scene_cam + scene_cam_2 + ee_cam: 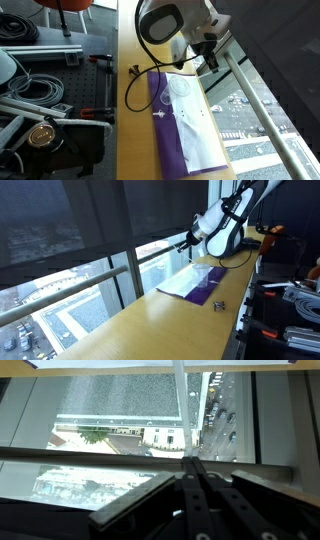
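The wrist view shows us the gripper clenched. Its tips meet a pale straw running straight on from them; we cannot tell whether it is pinched. In both exterior views a cloth lies on the desk, below and in front of the gripper.

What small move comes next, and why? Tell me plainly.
Probably a short, slow push of the white straw, along its own line. In the wrist view the tool appears shut on it: the straw runs straight across the window and ends at the fingertips, so it looks gripped. In both exterior views the tool hangs by the glass, well above the table.
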